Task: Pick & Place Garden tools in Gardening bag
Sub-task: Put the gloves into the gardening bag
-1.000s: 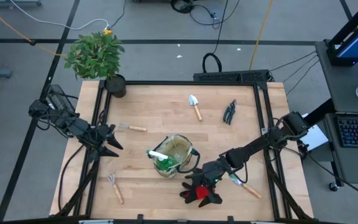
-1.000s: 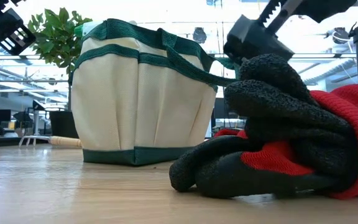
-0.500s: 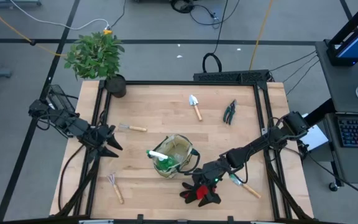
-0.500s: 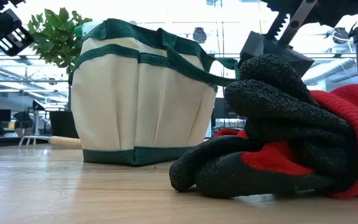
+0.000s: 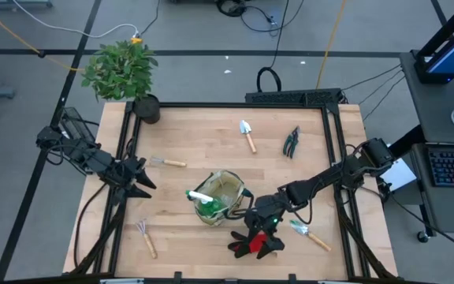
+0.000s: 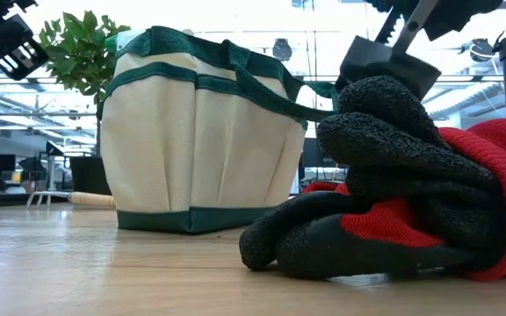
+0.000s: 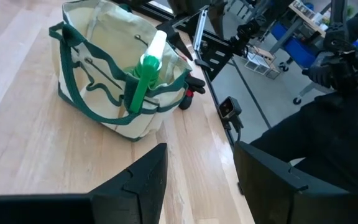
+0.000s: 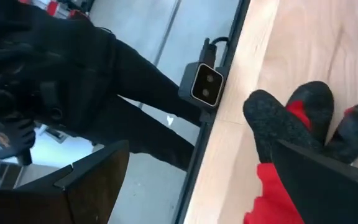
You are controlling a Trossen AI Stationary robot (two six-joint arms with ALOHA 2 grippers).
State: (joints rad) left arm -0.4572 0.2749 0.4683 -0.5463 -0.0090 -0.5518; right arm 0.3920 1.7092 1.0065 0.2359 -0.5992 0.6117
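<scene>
The beige gardening bag (image 5: 222, 196) with green trim stands mid-table, and a green spray bottle (image 7: 143, 73) leans inside it. Red-and-black gloves (image 5: 251, 244) lie near the front edge. My right gripper (image 5: 263, 233) is open close above them, one finger on either side (image 8: 201, 149). Its finger (image 6: 385, 61) shows just over the glove's top (image 6: 385, 96). My left gripper (image 5: 142, 184) waits open at the left edge, nothing between its fingers (image 7: 199, 168). Trowels (image 5: 247, 136) (image 5: 310, 235), black shears (image 5: 292, 142) and small rakes (image 5: 168, 162) (image 5: 146, 237) lie flat on the table.
A leafy plant in a black pot (image 5: 144, 106) stands at the far left corner. A small camera (image 8: 206, 84) is fixed at the table's front edge, near the gloves. A person in dark clothes (image 8: 48, 68) stands beyond that edge. Bare wood lies between the bag and the far tools.
My right gripper has rolled about its wrist over the gloves and stayed open. In the low view its finger has shifted sideways above the glove's top. The gloves and the bag lie as before.
</scene>
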